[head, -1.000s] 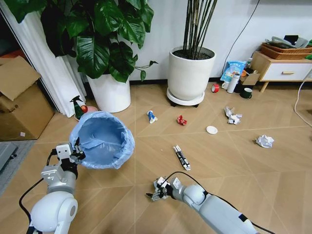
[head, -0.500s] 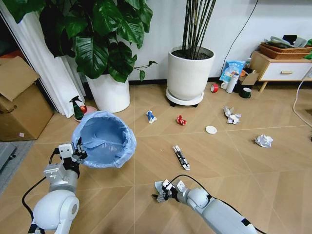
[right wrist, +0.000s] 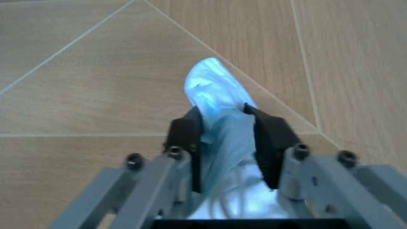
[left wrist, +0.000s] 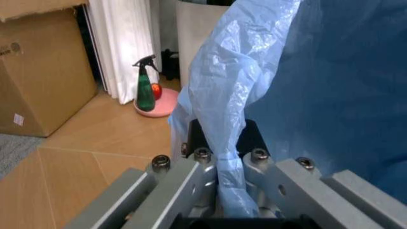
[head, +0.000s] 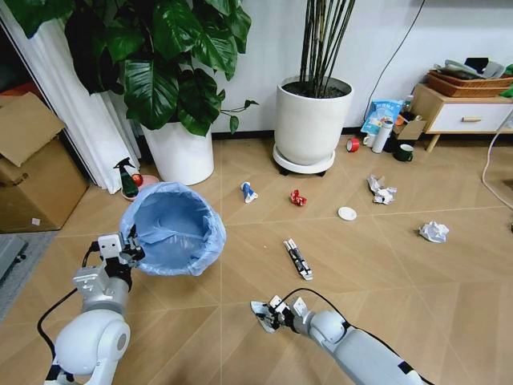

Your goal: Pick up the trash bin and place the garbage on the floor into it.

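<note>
Pale wooden floor boards are lying open and bare between the two arms and out ahead of the right one. Far beyond both grippers the room is closing in along the wall: a broad-leaved plant in a large white pot, a tall-stemmed plant in a second white pot and a low wooden cabinet. A brown cardboard box is standing outboard of the left arm.

The small round trash bin lined with a crinkly light-blue plastic bag is being held clear of the floor and tilted, its mouth facing the camera. The left gripper is pinching the bin's rim, its jaws nearly closed with the blue film bunched between the dark pads.

The right gripper is hanging low over the floor, jaws still closing around a small crumpled whitish-blue wrapper, which is sticking out past the fingertips.

Ahead of the right gripper the rest of the garbage is lying scattered: a dark stick-like wrapper nearest, then a white round lid, a red crushed wrapper, a blue-white wrapper, and two crumpled white paper wads well apart to its outer side.
</note>
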`<state>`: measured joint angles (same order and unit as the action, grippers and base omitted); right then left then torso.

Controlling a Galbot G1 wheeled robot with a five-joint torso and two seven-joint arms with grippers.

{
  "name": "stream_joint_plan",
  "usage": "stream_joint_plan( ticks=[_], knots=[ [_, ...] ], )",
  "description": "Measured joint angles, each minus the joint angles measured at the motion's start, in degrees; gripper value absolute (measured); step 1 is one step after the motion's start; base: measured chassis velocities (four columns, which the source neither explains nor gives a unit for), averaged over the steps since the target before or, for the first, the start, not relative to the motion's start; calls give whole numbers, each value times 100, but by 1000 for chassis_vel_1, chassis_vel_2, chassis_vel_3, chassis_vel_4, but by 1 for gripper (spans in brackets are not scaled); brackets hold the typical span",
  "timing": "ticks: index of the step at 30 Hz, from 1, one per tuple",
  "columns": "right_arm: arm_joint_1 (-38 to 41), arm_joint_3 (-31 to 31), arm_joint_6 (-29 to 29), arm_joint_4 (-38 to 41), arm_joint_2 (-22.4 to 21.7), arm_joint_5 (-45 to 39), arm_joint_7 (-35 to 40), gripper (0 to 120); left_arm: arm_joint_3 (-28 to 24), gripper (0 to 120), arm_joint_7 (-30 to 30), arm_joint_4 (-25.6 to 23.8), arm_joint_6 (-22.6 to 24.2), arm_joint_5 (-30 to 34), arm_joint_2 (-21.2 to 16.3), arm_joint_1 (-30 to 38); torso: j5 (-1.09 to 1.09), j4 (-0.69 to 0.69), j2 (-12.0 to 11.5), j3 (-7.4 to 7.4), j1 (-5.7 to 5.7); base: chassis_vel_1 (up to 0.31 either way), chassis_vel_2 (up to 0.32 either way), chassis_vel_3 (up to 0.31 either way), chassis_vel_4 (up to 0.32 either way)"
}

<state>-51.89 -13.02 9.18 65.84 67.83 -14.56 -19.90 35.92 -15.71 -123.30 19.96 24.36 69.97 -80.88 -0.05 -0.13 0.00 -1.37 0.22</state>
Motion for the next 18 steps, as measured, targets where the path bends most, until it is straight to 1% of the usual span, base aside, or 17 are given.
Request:
stream_joint_plan(
  ticks=[2,4,5,6,7,9,11,12,15,16,18],
  knots=[
    [-52,70,-7,55,3,-2,78,12,-2,0,-25,40,37,73,-62,34,1,0,0,0,0,0,0,0,0],
    [-72,103,-4,90,3,-9,98,10,-7,0,-34,60,52,104,-85,51,0,0,0,0,0,0,0,0,0],
    [-89,135,11,138,-2,-22,112,4,-16,0,-45,81,69,137,-108,73,0,0,0,0,0,0,0,0,0],
    [-108,173,41,213,-23,-59,149,0,-33,0,-65,107,100,185,-147,107,1,0,0,0,0,0,0,0,0],
    [-108,173,41,213,-23,-59,149,0,-33,0,-65,107,100,185,-147,107,1,0,0,0,0,0,0,0,0],
    [-133,264,89,380,-55,-153,233,0,-78,0,-97,160,194,307,-253,172,0,-1,0,0,0,0,0,0,0],
    [-147,456,175,705,-97,-385,365,0,-135,0,-112,262,310,463,-424,279,1,1,0,0,0,0,0,0,0],
    [-147,456,175,705,-97,-385,365,0,-135,0,-112,262,310,463,-424,279,1,1,0,0,0,0,0,0,0],
    [-121,835,327,1353,-246,-858,562,0,-228,0,-113,478,530,719,-691,491,1,0,0,0,0,0,0,0,0],
    [-121,835,327,1353,-246,-858,562,0,-228,0,-113,478,530,719,-691,491,1,0,0,0,0,0,0,0,0],
    [-36,1042,491,1771,-385,-1169,653,0,-291,0,-106,624,682,833,-824,610,-2,0,1,0,0,0,0,0,0]
  ],
)
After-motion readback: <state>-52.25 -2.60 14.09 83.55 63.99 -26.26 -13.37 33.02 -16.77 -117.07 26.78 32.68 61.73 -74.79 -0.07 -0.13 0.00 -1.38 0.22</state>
